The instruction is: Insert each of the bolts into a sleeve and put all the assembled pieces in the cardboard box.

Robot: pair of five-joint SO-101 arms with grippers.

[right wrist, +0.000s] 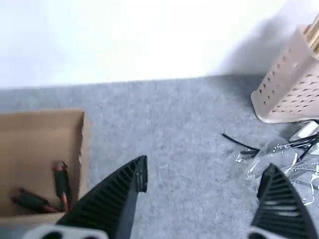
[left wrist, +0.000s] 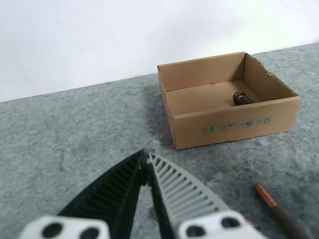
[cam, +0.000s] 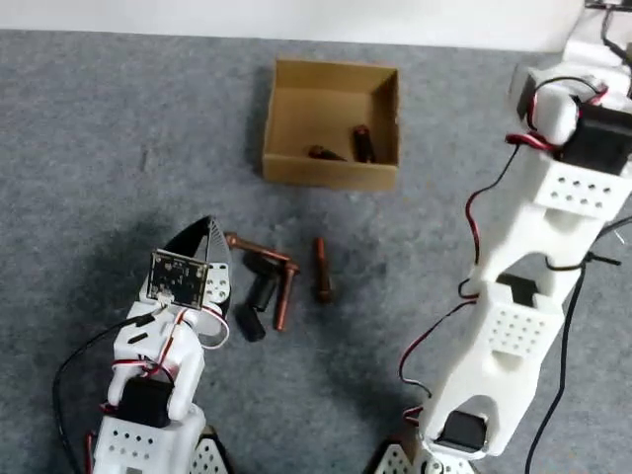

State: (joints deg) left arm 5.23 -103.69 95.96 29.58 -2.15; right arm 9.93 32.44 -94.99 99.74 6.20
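**Left gripper shut beside the loose parts, right gripper spread wide**

Your left gripper has its black and grey fingers pressed together on nothing. Its tip is left of centre in the high view, just beside the nearest of three copper-coloured metal bolts on the grey felt mat. Three short black cylindrical sleeves lie among them, touching the bolts. I read that pose as waiting next to the pile it must work, so you would need to part the fingers before any pickup.

Your right gripper is empty, with its jaws far apart. It hangs off to the right of the open brown cardboard box at upper centre, probably parked clear of the pile. Two assembled pieces already lie in the box's right half.

The left arm's circuit board sits just left of the pile in the high view and does not cover it. From the left wrist view, the box's near wall hides part of its floor. A beige perforated plastic basket and crumpled clear plastic wrapping are cut off at the frame edge.
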